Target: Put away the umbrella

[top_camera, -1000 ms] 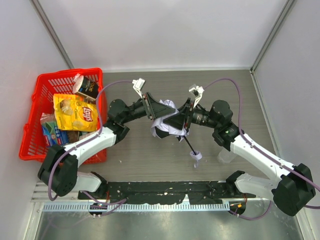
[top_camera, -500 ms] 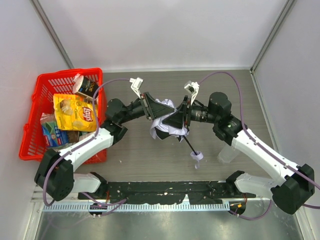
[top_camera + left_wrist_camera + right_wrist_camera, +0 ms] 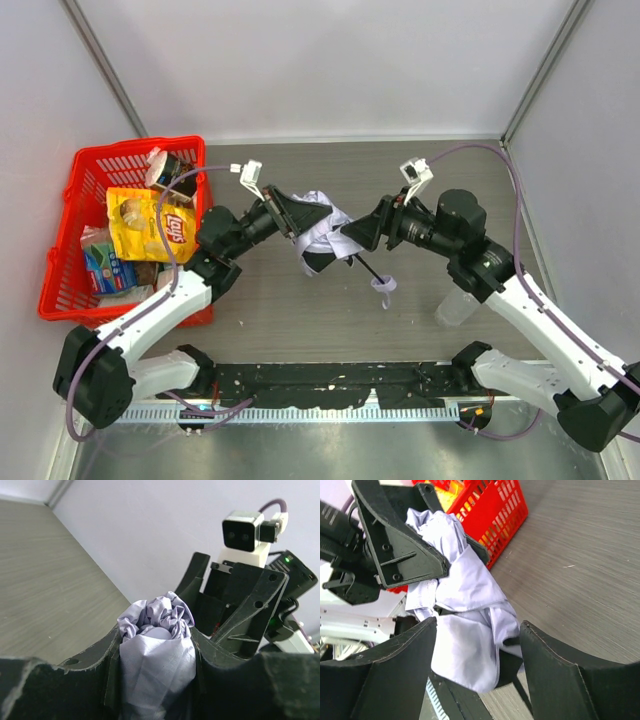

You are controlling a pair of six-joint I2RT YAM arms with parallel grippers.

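White walls (image 3: 320, 60) box in a grey wood-grain tabletop (image 3: 270, 300). Left jaws clamp the umbrella (image 3: 325, 232); right jaws gape around its fabric.

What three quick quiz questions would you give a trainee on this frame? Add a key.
1. True or false: the left gripper is shut on the canopy fabric of the umbrella.
2. Pick one. The right gripper is: A, open, with canopy fabric showing between its fingers; B, clamped on the handle; C, out of every view.
3. Short answer: which brand is printed on the yellow bag lying in the red basket?

Key: 1 true; 2 A; 3 Lay's.
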